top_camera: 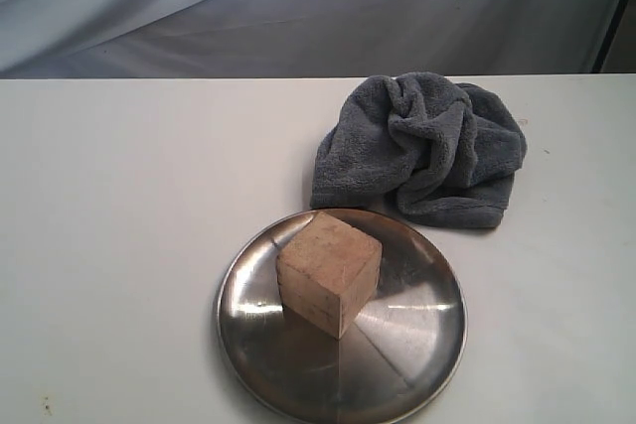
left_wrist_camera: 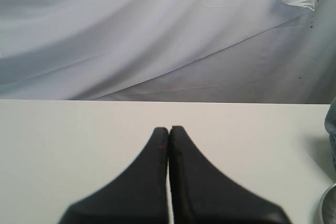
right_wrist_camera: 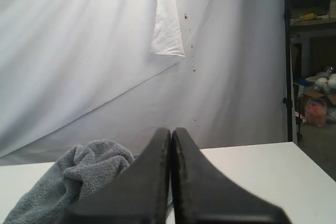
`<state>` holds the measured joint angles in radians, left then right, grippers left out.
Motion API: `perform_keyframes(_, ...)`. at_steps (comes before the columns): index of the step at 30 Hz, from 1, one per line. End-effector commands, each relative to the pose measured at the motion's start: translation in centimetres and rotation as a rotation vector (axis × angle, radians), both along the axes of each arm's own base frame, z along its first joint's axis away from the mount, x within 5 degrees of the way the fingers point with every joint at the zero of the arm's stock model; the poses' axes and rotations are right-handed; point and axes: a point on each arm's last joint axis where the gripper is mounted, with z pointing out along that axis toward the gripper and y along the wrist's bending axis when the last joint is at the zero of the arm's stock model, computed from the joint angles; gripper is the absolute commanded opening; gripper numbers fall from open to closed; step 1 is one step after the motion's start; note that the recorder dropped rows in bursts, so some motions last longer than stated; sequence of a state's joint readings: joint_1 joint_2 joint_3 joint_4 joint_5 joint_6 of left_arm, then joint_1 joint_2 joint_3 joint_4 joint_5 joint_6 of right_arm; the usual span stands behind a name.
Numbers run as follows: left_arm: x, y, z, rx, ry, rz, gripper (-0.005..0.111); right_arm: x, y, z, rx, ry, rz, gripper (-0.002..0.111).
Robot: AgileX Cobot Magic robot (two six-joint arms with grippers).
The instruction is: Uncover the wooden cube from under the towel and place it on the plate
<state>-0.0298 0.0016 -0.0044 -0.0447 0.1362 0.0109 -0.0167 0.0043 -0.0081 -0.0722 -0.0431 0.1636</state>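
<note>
The wooden cube (top_camera: 329, 271) rests on the steel plate (top_camera: 427, 335) near the table's front edge, uncovered. Behind the plate, to the right, the grey-blue towel (top_camera: 422, 146) lies crumpled in a heap; it also shows in the right wrist view as the towel (right_wrist_camera: 73, 177). Neither arm appears in the exterior view. My left gripper (left_wrist_camera: 169, 128) is shut with nothing between its fingers, over bare table. My right gripper (right_wrist_camera: 171, 129) is shut and empty too, with the towel beyond it. A sliver of the plate's rim (left_wrist_camera: 328, 205) shows in the left wrist view.
The white table (top_camera: 119, 206) ends at a straight back edge against a white cloth backdrop (top_camera: 298, 7). A dark stand (right_wrist_camera: 287, 56) and cluttered shelves (right_wrist_camera: 315, 77) stand beyond the table's right side.
</note>
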Motion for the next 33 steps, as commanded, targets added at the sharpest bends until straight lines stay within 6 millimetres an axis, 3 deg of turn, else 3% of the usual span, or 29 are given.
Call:
perform_keyframes(1, 0.0, 0.0, -0.1, 0.0, 0.002, 0.002, 0.001, 0.0, 0.0, -0.3, -0.066, 0.006, -0.008, 0.0)
perform_keyframes(33, 0.0, 0.0, -0.1, -0.002, 0.002, 0.002, 0.001, 0.1, -0.2, -1.8, -0.068, 0.172, -0.027, 0.0)
